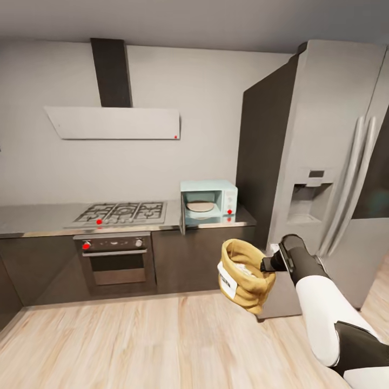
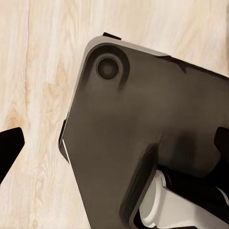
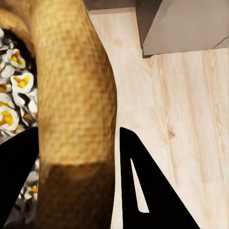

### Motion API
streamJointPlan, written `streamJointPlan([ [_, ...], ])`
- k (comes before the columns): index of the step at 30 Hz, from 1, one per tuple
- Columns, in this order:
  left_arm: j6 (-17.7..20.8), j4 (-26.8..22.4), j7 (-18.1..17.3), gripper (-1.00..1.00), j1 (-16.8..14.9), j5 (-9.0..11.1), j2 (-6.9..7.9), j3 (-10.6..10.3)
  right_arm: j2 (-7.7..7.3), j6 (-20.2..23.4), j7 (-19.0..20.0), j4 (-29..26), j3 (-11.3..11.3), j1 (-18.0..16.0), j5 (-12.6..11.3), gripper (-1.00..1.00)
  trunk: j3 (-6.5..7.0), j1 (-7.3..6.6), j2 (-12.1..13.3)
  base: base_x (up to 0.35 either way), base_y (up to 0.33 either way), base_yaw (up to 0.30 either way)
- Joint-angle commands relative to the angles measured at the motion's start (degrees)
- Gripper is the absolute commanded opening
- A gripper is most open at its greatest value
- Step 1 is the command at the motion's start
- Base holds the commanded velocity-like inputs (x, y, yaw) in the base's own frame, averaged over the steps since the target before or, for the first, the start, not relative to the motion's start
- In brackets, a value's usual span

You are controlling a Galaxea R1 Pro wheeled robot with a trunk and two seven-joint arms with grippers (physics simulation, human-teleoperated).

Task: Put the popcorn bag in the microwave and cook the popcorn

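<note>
Two fingers [image 3: 143, 191] straddle popcorn bag [image 1: 241, 275] rim (right gripper [image 1: 266, 265]).

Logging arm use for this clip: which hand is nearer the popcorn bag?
Right. The right hand pinches the popcorn bag by its rolled rim, held above the floor. The left hand hangs over bare wood floor beside the robot's base.

White label [image 1: 227, 279] on tan burlap popcorn bag [image 1: 243, 275]: dark marks, possibly print, illegible; no other readable text.
</note>
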Motion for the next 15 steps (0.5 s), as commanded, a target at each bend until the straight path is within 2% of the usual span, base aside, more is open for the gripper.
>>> streamJointPlan([
  [1,-0.15,0.02,0.12,1.0,-0.01,0.61,-0.03,-0.11,0.2,0.09,0.53,-0.12,-0.15,-0.02,0.76,-1.0,-0.02,0.05,-0.03,0.325,0.0,0.0],
  [7,-0.21,0.02,0.19,1.0,-0.01,0.56,-0.07,-0.11,0.38,0.09,-0.89,-0.13,-0.14,-0.02,0.87,-1.0,-0.02,0.05,-0.03,0.325,0.0,0.0],
  [9,-0.21,0.02,0.19,1.0,-0.01,0.56,-0.07,-0.11,0.43,0.09,-4.35,-0.11,-0.14,-0.02,0.85,-1.0,-0.02,0.05,-0.03,0.324,0.0,0.0],
  [11,-0.21,0.02,0.18,1.0,-0.01,0.56,-0.07,-0.11,1.11,0.09,-7.65,-0.11,-0.14,-0.02,0.74,-1.0,-0.02,0.05,-0.03,0.325,0.0,0.0],
  [15,-0.21,0.02,0.18,1.0,-0.01,0.56,-0.07,-0.11,2.59,0.09,-9.8,-0.11,-0.14,-0.02,0.71,-1.0,-0.02,0.05,-0.03,0.324,0.0,0.0],
])
